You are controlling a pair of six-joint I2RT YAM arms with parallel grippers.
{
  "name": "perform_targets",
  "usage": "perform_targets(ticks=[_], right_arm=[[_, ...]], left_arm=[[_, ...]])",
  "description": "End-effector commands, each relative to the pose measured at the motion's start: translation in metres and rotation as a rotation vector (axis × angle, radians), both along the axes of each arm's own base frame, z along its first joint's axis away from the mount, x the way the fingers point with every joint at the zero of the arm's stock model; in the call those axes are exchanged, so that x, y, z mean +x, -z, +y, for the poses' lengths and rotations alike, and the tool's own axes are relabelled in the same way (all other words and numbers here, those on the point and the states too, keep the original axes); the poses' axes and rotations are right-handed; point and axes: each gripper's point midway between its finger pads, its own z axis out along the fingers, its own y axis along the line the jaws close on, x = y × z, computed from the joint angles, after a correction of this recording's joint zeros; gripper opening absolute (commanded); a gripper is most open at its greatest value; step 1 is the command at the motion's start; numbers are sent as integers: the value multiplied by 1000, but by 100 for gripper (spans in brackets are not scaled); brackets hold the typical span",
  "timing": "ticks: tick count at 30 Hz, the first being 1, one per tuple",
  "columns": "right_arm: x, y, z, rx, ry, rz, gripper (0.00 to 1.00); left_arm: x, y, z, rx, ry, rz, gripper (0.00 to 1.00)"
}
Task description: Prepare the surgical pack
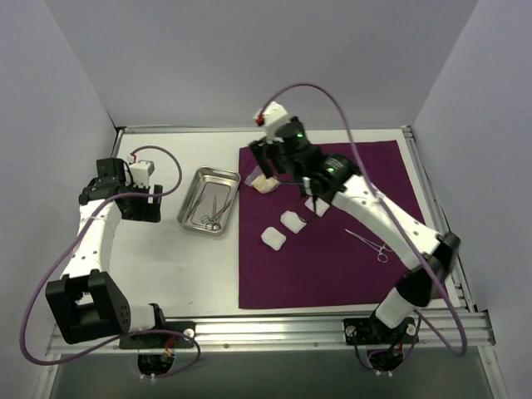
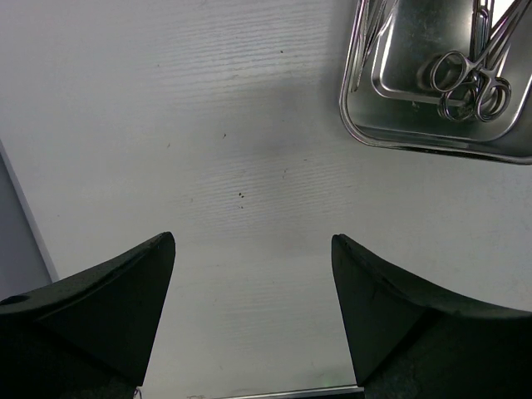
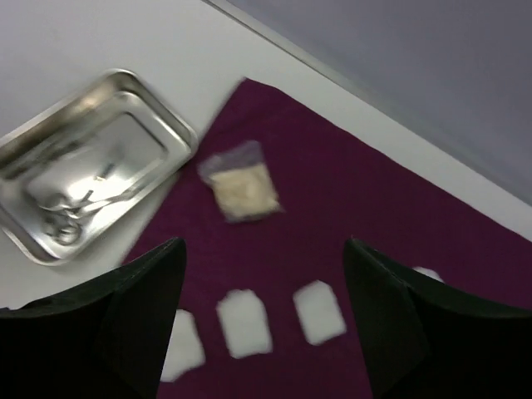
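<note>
Cloth lies spread flat on the tabletop, one edge just beside the tray, and the action is all with the right arm. Right gripper hangs over the cloth edge nearest the tray, jaws wide apart, nothing between them.

Straight ahead of it in the wrist view is a small clear packet with pale contents, flat on the cloth just off the tray's corner. That's the relation to watch. The packet sits forward of the jaw gap and a touch to the tray side. Its long axis runs roughly away from the gripper, so the jaws stand across its short width. My read: a short reach forward and down lines it up, with little or no wrist turn.

Gauze pads lie in a slanting row on the cloth, not far from the tray and almost under the gripper. One forceps lies alone on the cloth, well apart from the tray. More instruments lie inside the tray.

Left gripper hovers over bare tabletop on the tray's other side, wide open and empty, well apart from the packet. Right arm is clearly the nearer one.
</note>
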Motion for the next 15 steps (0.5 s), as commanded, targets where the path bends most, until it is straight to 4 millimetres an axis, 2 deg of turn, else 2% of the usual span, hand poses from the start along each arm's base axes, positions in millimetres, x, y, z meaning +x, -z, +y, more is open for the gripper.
perform_targets(ticks=[1,2,3,4,5,6,7,9,13,15], right_arm=[[8,43,-115,-427,67,17,73],[5,56,-135,-460,75,70,73],[7,76,-168,-482,114,140,73],[3,91,-184,-514,114,194,72],[-7,111,-202,-566,96,279,69],[-19,145,-218,-630,55,385,68],[-24,163,-245,-650,71,469,61],[-50,204,-272,-709,26,617,55],[-63,224,-291,-706,9,656,55],[-71,227,-298,-708,2,671,56]], left_arm=[[10,-14,1,-1,3,-58,86],[10,-13,1,-3,4,-57,86],[10,-13,0,-6,7,-53,86],[10,-13,0,-8,8,-55,86],[11,-14,0,-10,11,-56,86],[11,-14,-1,-14,15,-55,86],[11,-14,-2,-18,16,-52,86],[11,-16,-3,-22,20,-53,86],[10,-15,-5,-33,24,-43,86],[10,-11,-5,-37,26,-33,86]])
